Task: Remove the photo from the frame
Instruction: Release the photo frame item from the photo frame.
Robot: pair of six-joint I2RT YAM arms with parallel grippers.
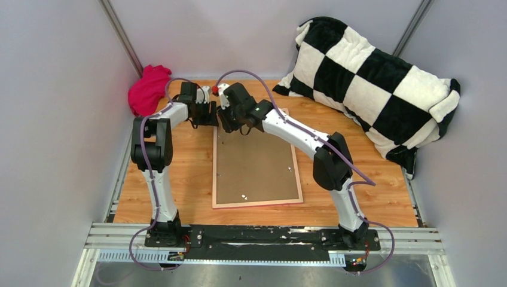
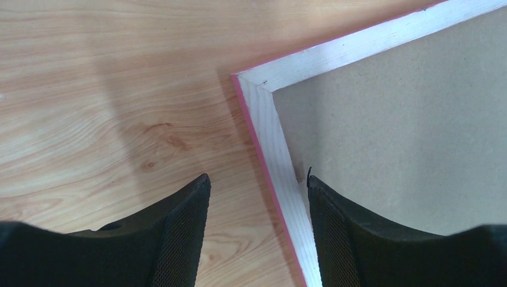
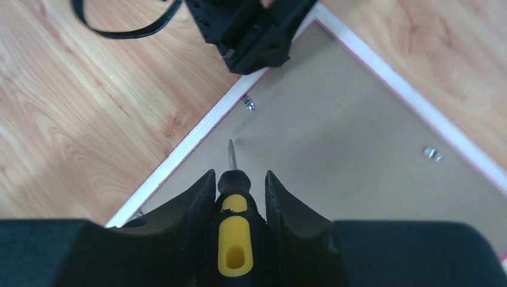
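Note:
The frame (image 1: 257, 204) lies face down on the wooden table, its thin pink border around a brown backing board (image 1: 254, 164). The photo is hidden beneath that board. At the frame's far left corner, my left gripper (image 2: 258, 178) stands open astride the pale side rail (image 2: 266, 119): one finger over the table, the other over the board (image 2: 394, 119). My right gripper (image 3: 240, 174) is shut on a yellow-and-black screwdriver (image 3: 235, 239). Its thin tip points at the board near a small metal clip (image 3: 247, 103) by the rail.
A magenta cloth (image 1: 148, 89) lies at the back left corner. A big black-and-white checkered pillow (image 1: 370, 78) fills the back right. Another metal clip (image 3: 433, 154) sits along the opposite rail. Grey walls close in on both sides.

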